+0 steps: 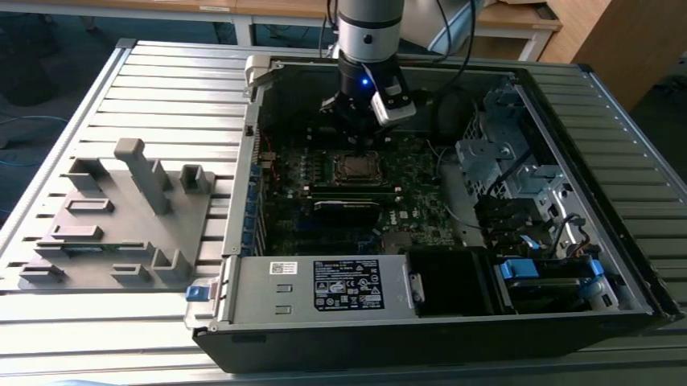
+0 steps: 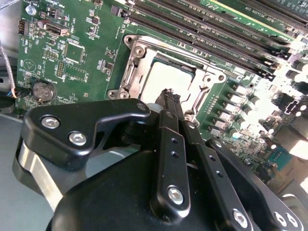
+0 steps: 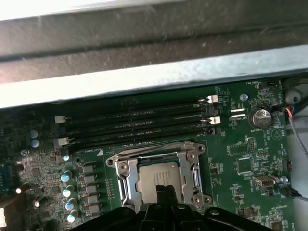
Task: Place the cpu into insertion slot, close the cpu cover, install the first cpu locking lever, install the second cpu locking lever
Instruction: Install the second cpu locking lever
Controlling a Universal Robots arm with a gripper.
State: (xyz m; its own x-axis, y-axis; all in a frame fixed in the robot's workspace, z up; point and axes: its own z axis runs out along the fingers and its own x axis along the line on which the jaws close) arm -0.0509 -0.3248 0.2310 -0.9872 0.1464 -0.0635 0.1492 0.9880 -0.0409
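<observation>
1. I saw the cpu (image 3: 156, 179) lying flat, metal top up, seated in the insertion slot (image 2: 144, 53) on the green motherboard (image 1: 413, 181), its edges square with the socket.
2. The cpu cover (image 3: 126, 179) lay down around the chip as a silver frame, the chip showing through its window.
3. The arm (image 1: 368, 32) hung vertical inside the open computer case (image 1: 536, 330), above the socket.
4. The gripper (image 2: 169, 96) had its fingers closed together, nothing between them, tips just over the chip's edge; I couldn't tell whether they touched.
5. I counted four long black memory slots (image 3: 139, 126) beside the socket, and one grey fixture tray (image 1: 118, 217) at the exterior view's left.
</observation>
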